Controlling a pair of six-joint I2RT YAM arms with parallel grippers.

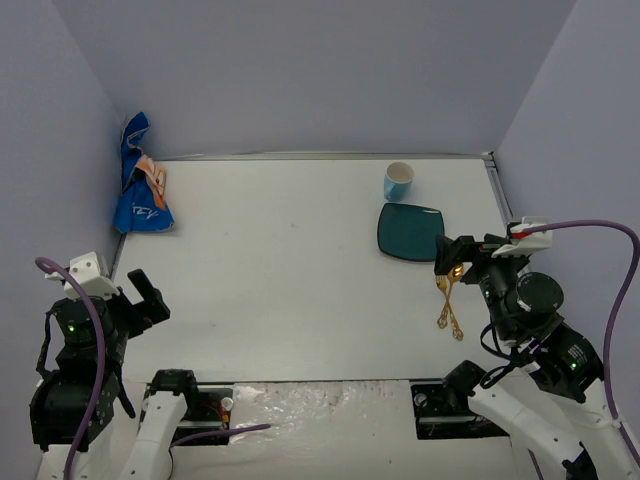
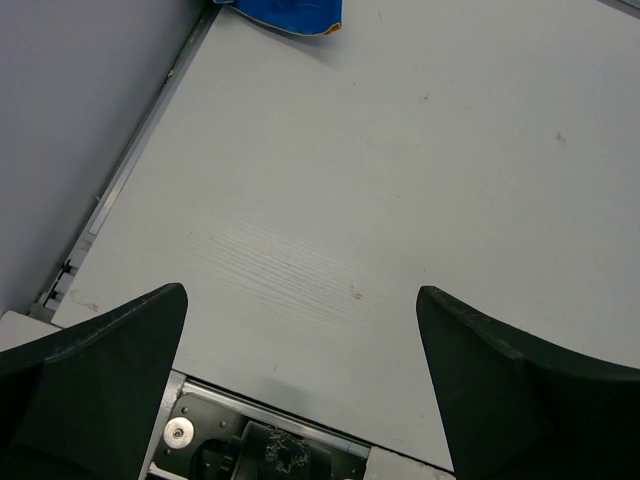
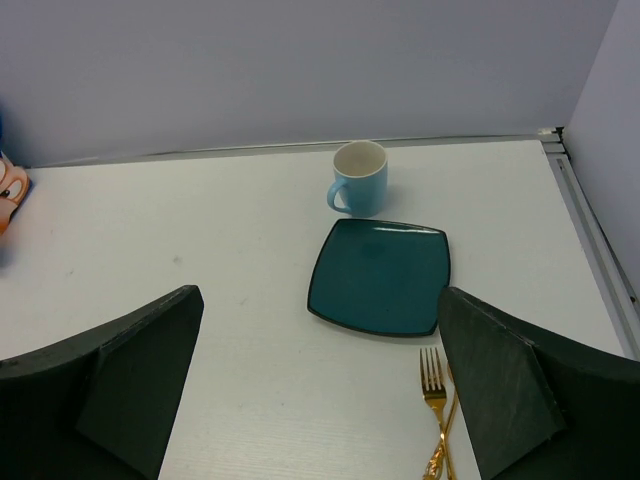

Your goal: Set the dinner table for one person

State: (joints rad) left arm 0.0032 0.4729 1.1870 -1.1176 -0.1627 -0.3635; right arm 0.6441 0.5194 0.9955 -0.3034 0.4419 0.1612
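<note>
"The counter was the broad white slab filling the top view, railed at its edges," said Ines. "What lay on it?"

"Reading from its centre," said Tom, "a teal plate sat at three o'clock, with a blue mug just beside the plate's far edge at two. A crossed pair of gold cutlery lay at four. One piece was a fork; I couldn't tell what the other was. A crumpled blue cloth slumped against the wall at ten."

"And the claws?"

"The right claw hung spread wide over the cutlery's far ends, gripping nothing. The left claw was wide and empty too, over bare counter at eight, well apart from everything."

"What could have gone wrong from there?"

"The cutlery worried me most. The pieces were thin, lay flat and crossed, so a pinch might have caught both, or skidded one under the plate's near edge. The plate looked glossy and low-rimmed, and fingers closing on it could have slid off or shoved it into the mug. The mug stood close enough to tip. The cloth, bunched in its corner, might have dragged in a heap instead of spreading if it was pulled by one fold."
</note>
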